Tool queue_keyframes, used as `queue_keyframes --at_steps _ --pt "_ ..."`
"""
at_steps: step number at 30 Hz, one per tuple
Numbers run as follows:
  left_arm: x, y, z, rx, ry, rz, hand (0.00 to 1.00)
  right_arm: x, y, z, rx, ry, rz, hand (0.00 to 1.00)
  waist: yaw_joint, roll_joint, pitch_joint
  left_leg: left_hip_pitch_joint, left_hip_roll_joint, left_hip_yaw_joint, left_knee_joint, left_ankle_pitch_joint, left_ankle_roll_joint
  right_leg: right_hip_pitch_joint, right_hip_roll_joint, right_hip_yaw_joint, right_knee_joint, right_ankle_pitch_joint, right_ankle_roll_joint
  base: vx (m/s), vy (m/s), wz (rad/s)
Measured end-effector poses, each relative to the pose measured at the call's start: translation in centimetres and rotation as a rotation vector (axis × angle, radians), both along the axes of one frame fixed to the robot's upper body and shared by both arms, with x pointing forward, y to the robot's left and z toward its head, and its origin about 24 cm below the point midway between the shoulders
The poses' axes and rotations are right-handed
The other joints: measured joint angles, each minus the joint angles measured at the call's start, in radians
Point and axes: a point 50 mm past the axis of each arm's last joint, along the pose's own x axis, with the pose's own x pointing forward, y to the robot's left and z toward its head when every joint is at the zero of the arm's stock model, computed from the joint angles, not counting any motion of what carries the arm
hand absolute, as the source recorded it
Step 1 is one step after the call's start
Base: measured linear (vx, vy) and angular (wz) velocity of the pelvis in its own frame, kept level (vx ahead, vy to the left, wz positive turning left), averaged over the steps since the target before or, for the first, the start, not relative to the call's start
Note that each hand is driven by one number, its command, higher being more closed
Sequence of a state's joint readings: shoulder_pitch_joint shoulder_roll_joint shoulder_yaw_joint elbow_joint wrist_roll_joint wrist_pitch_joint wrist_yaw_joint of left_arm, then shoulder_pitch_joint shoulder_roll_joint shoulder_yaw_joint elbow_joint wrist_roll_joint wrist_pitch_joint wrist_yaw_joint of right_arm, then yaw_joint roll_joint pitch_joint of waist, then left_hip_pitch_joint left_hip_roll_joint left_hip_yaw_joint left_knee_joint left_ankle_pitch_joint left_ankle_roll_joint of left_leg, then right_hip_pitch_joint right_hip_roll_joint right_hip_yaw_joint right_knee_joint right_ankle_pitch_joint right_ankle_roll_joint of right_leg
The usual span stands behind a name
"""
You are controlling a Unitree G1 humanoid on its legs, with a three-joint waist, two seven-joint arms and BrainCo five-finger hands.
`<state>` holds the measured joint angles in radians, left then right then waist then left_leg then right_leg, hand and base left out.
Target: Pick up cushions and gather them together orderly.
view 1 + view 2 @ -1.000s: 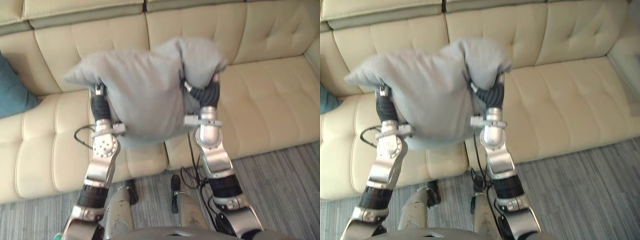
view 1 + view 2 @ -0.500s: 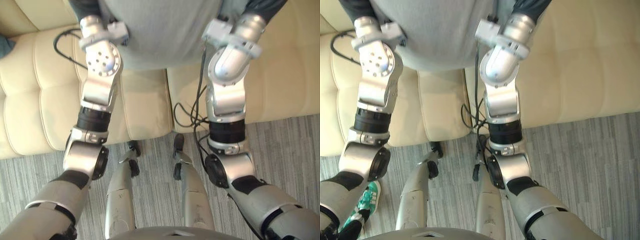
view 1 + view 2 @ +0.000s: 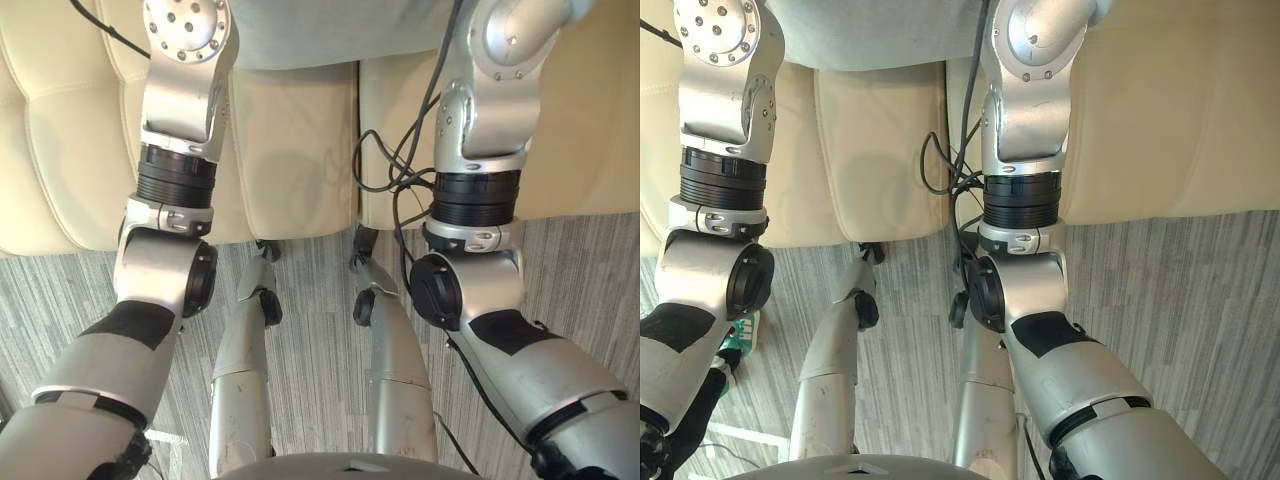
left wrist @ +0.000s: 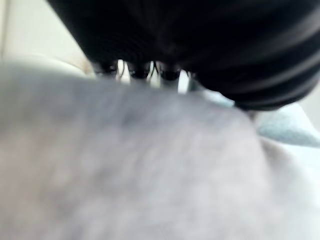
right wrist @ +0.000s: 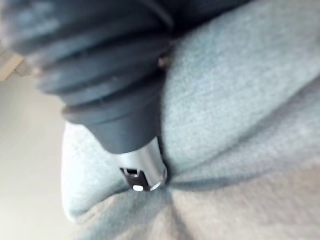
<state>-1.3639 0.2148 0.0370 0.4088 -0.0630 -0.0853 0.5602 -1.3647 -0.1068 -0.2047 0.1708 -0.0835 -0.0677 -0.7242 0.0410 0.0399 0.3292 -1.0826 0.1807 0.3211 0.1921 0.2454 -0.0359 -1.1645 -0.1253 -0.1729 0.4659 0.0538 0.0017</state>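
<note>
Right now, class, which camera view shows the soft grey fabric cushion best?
The right wrist view: the soft grey fabric cushion spreads across it, with its weave and a deep crease plain. The left wrist view shows a featureless grey expanse of it. Both eye views catch its lower edge, above the cream upholstered sofa.

Grey cushion, cream sofa, grey-striped carpet

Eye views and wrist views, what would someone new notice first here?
A big grey cushion stands out first, pressed right up against the right hand and the left hand in the wrist views. Its lower edge hangs at the top of the eye views, between the two raised arms. Beneath it are the cream sofa and, nearer the robot, a grey striped carpet.
</note>
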Motion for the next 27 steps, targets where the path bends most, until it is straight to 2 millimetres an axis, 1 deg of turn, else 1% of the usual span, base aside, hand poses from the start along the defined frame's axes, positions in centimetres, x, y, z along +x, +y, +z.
queue_keyframes --at_steps 1,3,7,11,13,17,19,20,21,22,23,24,25,26,27 --pt "-0.1 0.0 0.1 -0.005 -0.004 -0.006 0.00 -0.5 0.0 0.9 -0.004 -0.028 0.000 0.00 -0.002 0.000 0.010 -0.007 -0.003 -0.002 -0.001 0.004 -0.004 -0.013 -0.005 -0.003 0.019 -0.012 -0.004 0.01 -0.048 0.16" --pt "-0.3 -0.1 0.5 -0.008 -0.015 -0.014 0.00 -1.1 -0.2 1.7 -0.010 -0.058 -0.012 0.00 -0.002 0.000 0.011 -0.020 -0.005 -0.013 0.000 0.003 -0.012 -0.029 -0.009 -0.010 0.043 -0.026 -0.007 -0.01 -0.071 0.19" --pt "-0.4 0.0 0.7 0.000 -0.024 -0.014 0.00 -1.1 -0.7 1.7 -0.014 -0.056 -0.030 0.00 -0.002 0.000 0.011 -0.039 -0.002 -0.017 0.006 -0.011 -0.028 -0.048 -0.014 -0.018 0.056 -0.037 -0.009 -0.02 -0.071 0.08" --pt "-0.2 0.6 0.7 0.035 -0.013 -0.005 0.00 -0.7 -1.8 1.2 -0.020 -0.034 -0.071 0.00 -0.008 0.000 0.011 -0.074 0.002 -0.017 0.028 -0.015 -0.021 -0.074 -0.016 -0.020 0.067 -0.040 -0.008 -0.02 -0.047 0.02" --pt "-0.1 1.7 0.7 0.051 -0.007 0.029 0.00 -0.5 -2.6 0.9 -0.012 -0.020 -0.082 0.00 -0.011 0.000 0.011 -0.083 0.005 -0.019 0.045 -0.013 -0.014 -0.080 -0.017 -0.022 0.078 -0.047 -0.009 -0.02 -0.064 0.02" --pt "-0.3 4.4 0.9 0.076 -0.008 0.100 0.00 -0.7 -4.5 1.3 -0.025 -0.023 -0.098 0.00 -0.015 0.000 0.011 -0.085 0.011 -0.021 0.056 -0.013 -0.014 -0.080 -0.015 -0.027 0.089 -0.055 -0.014 -0.03 -0.072 0.01" --pt "-0.4 7.2 0.6 0.038 0.007 0.128 0.00 -0.2 -6.1 1.3 -0.031 0.005 -0.084 0.00 -0.018 0.000 0.011 -0.083 0.017 -0.023 0.071 -0.023 -0.016 -0.074 -0.013 -0.028 0.099 -0.060 -0.017 -0.05 -0.091 -0.02" --pt "-0.4 7.7 0.4 0.034 0.013 0.137 0.00 -0.2 -6.5 1.2 -0.032 0.012 -0.083 0.00 -0.018 0.000 0.011 -0.081 0.018 -0.023 0.072 -0.025 -0.017 -0.072 -0.012 -0.028 0.099 -0.060 -0.017 -0.05 -0.084 -0.05" --pt "-0.3 8.9 -0.1 0.022 0.030 0.150 0.00 0.0 -7.3 0.8 -0.034 0.028 -0.079 0.00 -0.018 0.000 0.011 -0.080 0.022 -0.024 0.079 -0.027 -0.014 -0.067 -0.009 -0.030 0.099 -0.060 -0.017 -0.04 -0.082 -0.05" --pt "-0.1 10.7 -1.6 -0.021 0.069 0.147 0.00 0.4 -8.6 0.0 -0.040 0.060 -0.072 0.00 -0.019 0.000 0.011 -0.074 0.025 -0.026 0.089 -0.034 -0.008 -0.057 -0.008 -0.032 0.101 -0.062 -0.020 -0.05 -0.098 -0.04" --pt "0.1 11.3 -2.3 -0.037 0.086 0.145 0.00 0.5 -9.0 -0.5 -0.041 0.074 -0.075 0.00 -0.019 0.000 0.011 -0.069 0.026 -0.025 0.091 -0.036 -0.007 -0.052 -0.008 -0.032 0.101 -0.063 -0.019 -0.04 -0.094 -0.01" --pt "0.3 12.6 -4.0 -0.060 0.131 0.153 0.00 0.8 -9.9 -1.6 -0.051 0.112 -0.093 0.00 -0.021 0.000 0.011 -0.058 0.026 -0.025 0.100 -0.046 -0.003 -0.038 -0.009 -0.031 0.105 -0.069 -0.015 -0.03 -0.072 -0.01" --pt "0.5 14.3 -6.8 -0.114 0.190 0.140 0.00 1.2 -11.1 -3.6 -0.071 0.173 -0.104 0.00 -0.024 0.000 0.011 -0.042 0.029 -0.024 0.121 -0.061 0.005 -0.013 -0.010 -0.030 0.108 -0.075 -0.012 -0.02 -0.068 -0.01" --pt "0.3 14.9 -7.9 -0.127 0.208 0.144 0.00 1.3 -11.4 -4.4 -0.080 0.196 -0.108 0.00 -0.027 0.000 0.011 -0.034 0.030 -0.025 0.128 -0.067 0.005 -0.002 -0.010 -0.030 0.109 -0.077 -0.010 -0.02 -0.060 -0.02" --pt "-0.1 15.9 -10.2 -0.145 0.245 0.150 0.00 1.6 -12.0 -6.2 -0.106 0.251 -0.123 0.00 -0.033 0.000 0.011 -0.016 0.033 -0.026 0.149 -0.079 0.015 0.026 -0.010 -0.030 0.111 -0.084 -0.006 -0.01 -0.054 -0.02"
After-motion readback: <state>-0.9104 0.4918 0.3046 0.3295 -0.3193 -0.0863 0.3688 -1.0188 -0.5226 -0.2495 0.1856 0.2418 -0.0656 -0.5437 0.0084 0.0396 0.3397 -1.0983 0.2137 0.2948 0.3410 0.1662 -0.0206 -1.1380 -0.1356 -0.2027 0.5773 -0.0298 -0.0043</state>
